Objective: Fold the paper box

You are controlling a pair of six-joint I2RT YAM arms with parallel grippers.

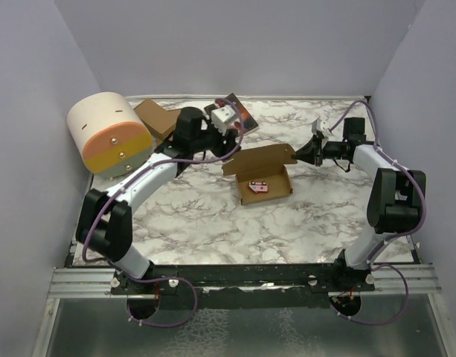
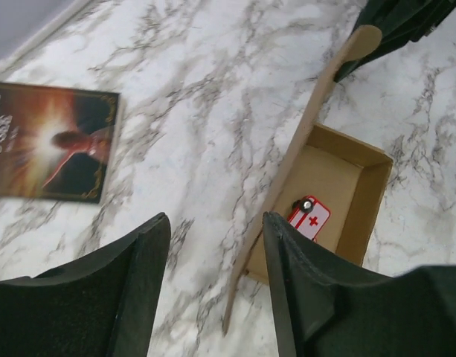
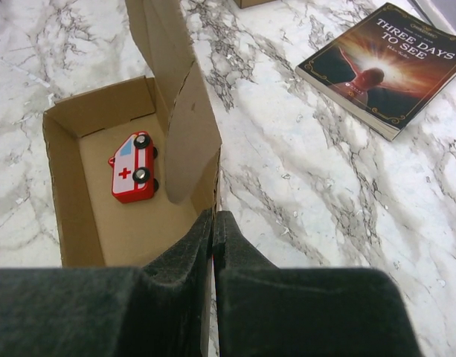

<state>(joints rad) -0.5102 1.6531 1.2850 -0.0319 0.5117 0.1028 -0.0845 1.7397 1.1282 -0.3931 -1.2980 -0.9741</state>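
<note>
The paper box [image 1: 274,158] stands mid-table as an open brown carton with its lid flap raised. A red and white toy ambulance [image 1: 258,185] lies inside it. My right gripper [image 1: 300,152] is at the box's right end. In the right wrist view that gripper [image 3: 213,221] is shut on the thin edge of the lid flap, with the ambulance [image 3: 132,167] just beyond. My left gripper [image 1: 229,145] hovers at the lid's left end. In the left wrist view it [image 2: 216,245] is open, and the edge of the box [image 2: 339,186] lid runs up between its fingers, untouched.
A dark-covered book [image 1: 235,111] lies at the back behind the left arm, and shows as the book [image 2: 49,141] and the book [image 3: 384,67] in the wrist views. Flat brown cardboard pieces [image 1: 155,117] sit at the back left beside a large cream and orange cylinder [image 1: 108,134].
</note>
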